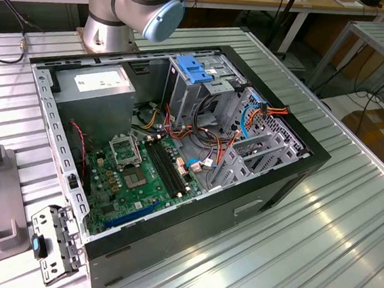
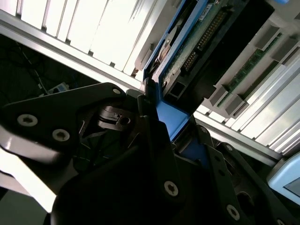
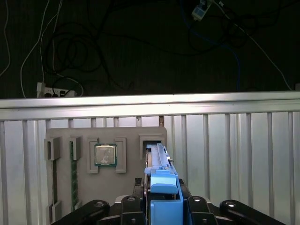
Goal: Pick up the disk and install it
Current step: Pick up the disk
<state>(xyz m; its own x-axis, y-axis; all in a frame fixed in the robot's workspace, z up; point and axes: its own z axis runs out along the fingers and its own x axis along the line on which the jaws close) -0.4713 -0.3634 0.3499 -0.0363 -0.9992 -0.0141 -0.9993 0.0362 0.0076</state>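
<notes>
Gripper (image 3: 161,208) fingers (image 3: 132,205) pinch the disk (image 3: 158,159) by its blue rail. It stands on edge in a slot of the grey holder (image 3: 84,192). Pick-up step, I judge. I would pull straight along the slot, avoiding tilt.

Black jaws clamp disk (image 2: 190,51) edge-on; ribbed table (image 2: 93,33) behind.
</notes>
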